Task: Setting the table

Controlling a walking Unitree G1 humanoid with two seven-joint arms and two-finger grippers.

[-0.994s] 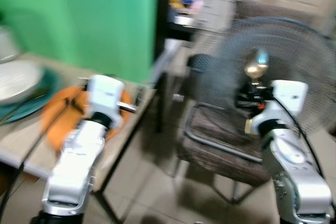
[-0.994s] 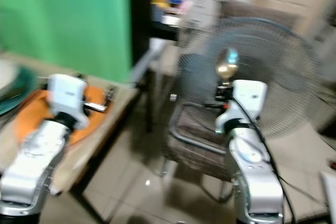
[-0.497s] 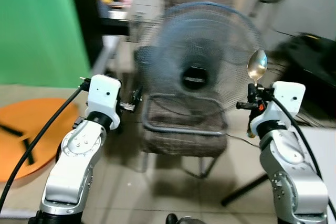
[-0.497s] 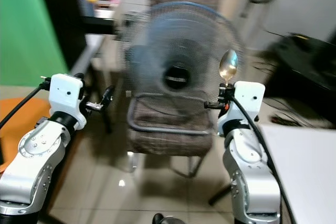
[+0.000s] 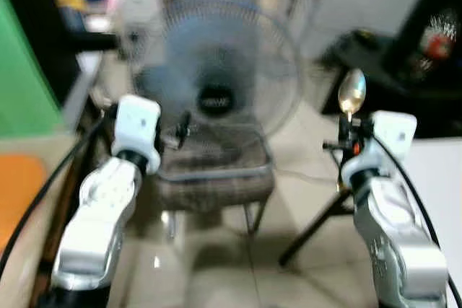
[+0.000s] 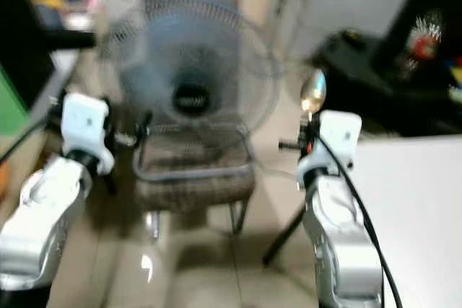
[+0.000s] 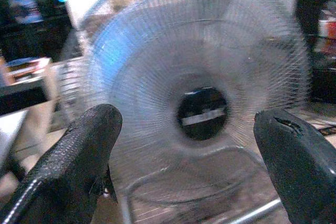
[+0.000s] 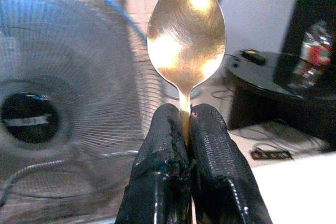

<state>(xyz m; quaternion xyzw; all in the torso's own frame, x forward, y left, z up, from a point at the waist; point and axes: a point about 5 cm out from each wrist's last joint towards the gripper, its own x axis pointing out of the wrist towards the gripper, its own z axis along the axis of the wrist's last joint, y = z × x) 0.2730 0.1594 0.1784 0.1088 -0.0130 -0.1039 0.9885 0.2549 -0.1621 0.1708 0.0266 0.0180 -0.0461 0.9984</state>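
Note:
My right gripper (image 5: 345, 129) is shut on a gold spoon (image 5: 352, 91), held upright at chest height with its bowl on top. In the right wrist view the spoon's bowl (image 8: 187, 30) stands above the two black fingers (image 8: 168, 145) that pinch its neck. My left gripper (image 5: 180, 131) is raised on the left, open, with nothing between its fingers (image 7: 79, 150); it faces the fan. A strip of the wooden table (image 5: 18, 200) with an orange placemat (image 5: 14, 185) shows at the far left edge.
A standing fan (image 5: 216, 70) is straight ahead above a brown wicker chair (image 5: 209, 167). A white tabletop (image 6: 411, 214) lies at the right. Behind it a black round table (image 5: 390, 55) carries a bottle (image 8: 311, 59). A green wall (image 5: 22, 70) is at the left. The floor is tiled.
The whole view has swung to the right: the table with the placemat and plate slid off to the left, and the fan and chair moved towards the middle and the white tabletop came in. Both arms keep their pose.

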